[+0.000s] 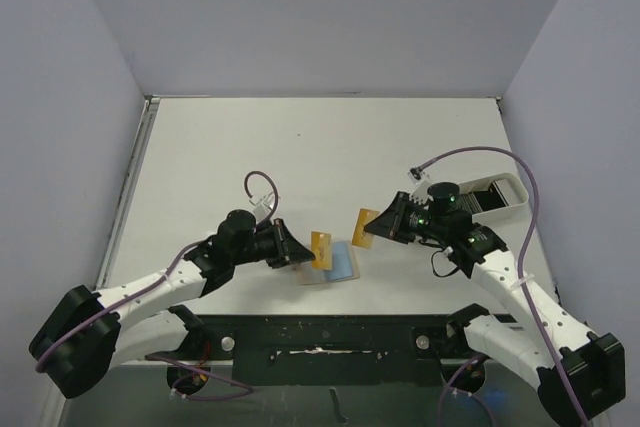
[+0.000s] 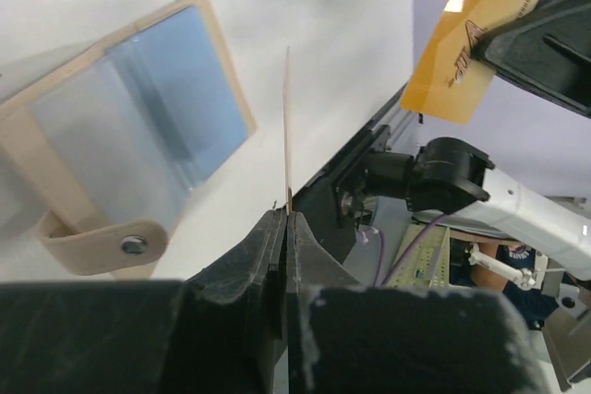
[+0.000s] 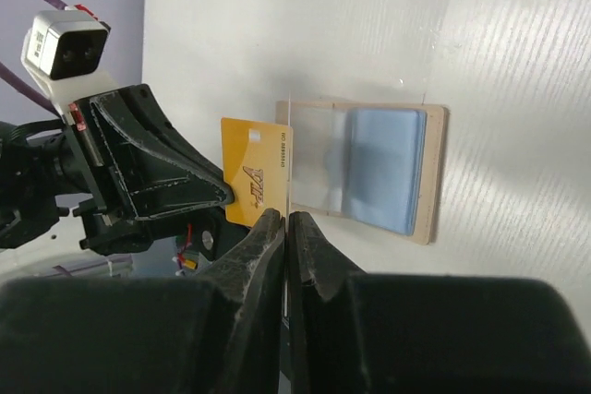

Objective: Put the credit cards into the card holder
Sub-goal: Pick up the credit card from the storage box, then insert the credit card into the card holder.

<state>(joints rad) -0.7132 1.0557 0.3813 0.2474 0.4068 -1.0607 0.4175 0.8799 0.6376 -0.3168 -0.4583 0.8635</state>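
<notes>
top: high above the near edge, looking down on the whole table [image 1: 300, 137] | left wrist: close, low, facing rightward | right wrist: close, low, facing leftward | shared: open wallet [image 1: 340, 262], apparently in all three

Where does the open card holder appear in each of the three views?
Top external: the card holder lies low in the centre.
Left wrist: upper left, lying open.
Right wrist: right of centre.
Shared landmark: the orange card held in the left hand, close to the holder.
</notes>
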